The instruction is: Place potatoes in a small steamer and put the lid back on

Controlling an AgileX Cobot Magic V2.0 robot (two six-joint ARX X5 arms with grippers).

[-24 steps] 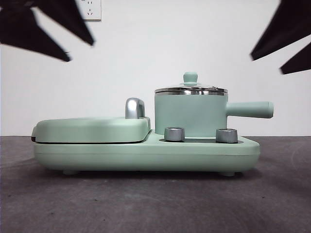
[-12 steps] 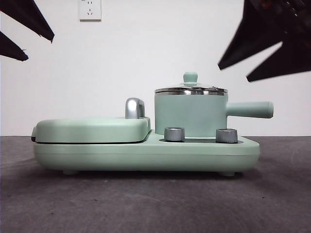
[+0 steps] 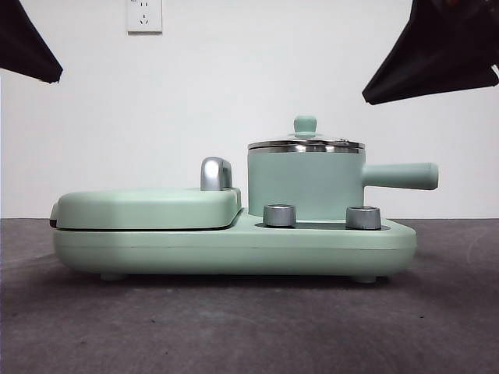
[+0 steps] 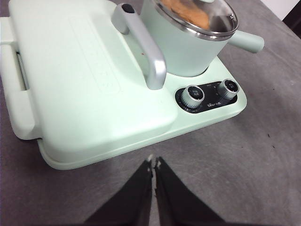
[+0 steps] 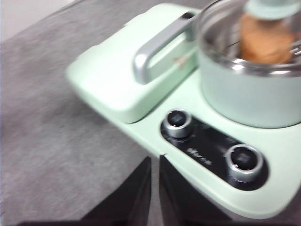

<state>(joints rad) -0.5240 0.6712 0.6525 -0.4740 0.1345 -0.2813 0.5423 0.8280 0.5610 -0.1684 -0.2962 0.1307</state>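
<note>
The mint-green steamer pot (image 3: pixel 306 184) stands on the appliance base (image 3: pixel 234 249), its long handle (image 3: pixel 401 176) pointing right. The glass lid (image 3: pixel 306 142) with its green knob (image 3: pixel 305 124) sits on the pot. Through the glass the orange-brown potato shows inside in the left wrist view (image 4: pixel 188 13) and in the right wrist view (image 5: pixel 265 40). My left gripper (image 4: pixel 154 164) is shut and empty above the cloth in front of the griddle. My right gripper (image 5: pixel 155 162) is shut and empty, near the two dials. Both arms show only as black tips at the front view's top corners.
The flat mint-green griddle cover (image 3: pixel 148 207) with its chrome handle (image 3: pixel 216 173) lies left of the pot. Two steel dials (image 3: pixel 280 215) (image 3: pixel 363 217) stand at the base's front. A grey cloth (image 3: pixel 234 327) covers the table. A wall socket (image 3: pixel 144 14) is behind.
Both arms have moved to the left; the left tip has slid further to the left edge, the right one further inward. The pot, lid and appliance have not moved.
</note>
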